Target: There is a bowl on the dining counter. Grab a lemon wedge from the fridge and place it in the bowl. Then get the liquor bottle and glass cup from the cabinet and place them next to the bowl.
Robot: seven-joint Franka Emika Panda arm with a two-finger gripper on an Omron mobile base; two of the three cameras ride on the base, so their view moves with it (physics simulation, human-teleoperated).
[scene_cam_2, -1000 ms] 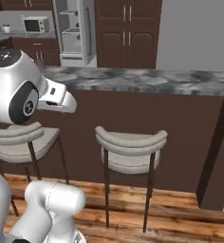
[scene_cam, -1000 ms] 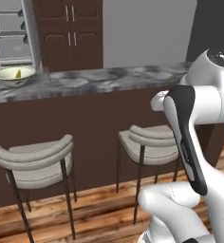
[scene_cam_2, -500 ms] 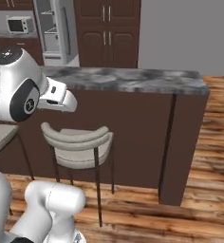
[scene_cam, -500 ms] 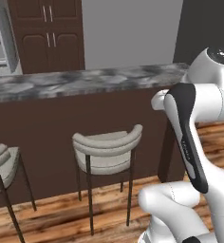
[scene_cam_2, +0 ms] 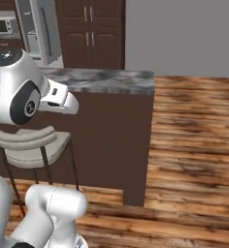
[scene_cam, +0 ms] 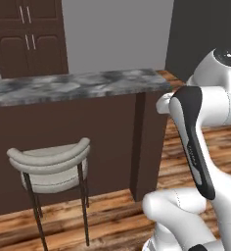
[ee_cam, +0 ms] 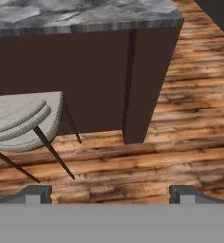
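At 12 o'clock of hand cam, marbled tabletop [ee_cam: 85,14] end w/ pale stool [ee_cam: 23,121] at 9; claw [ee_cam: 111,193] released, empty.

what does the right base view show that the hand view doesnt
The right base view alone takes in the fridge, a microwave beside it, the dark wood cabinet doors behind the counter, and the grey wall. The hand view alone has the gripper, its fingertips set wide apart with nothing between them. Both share the end of the dining counter with its marbled top and dark front, one pale stool tucked against it, and the wood plank floor.
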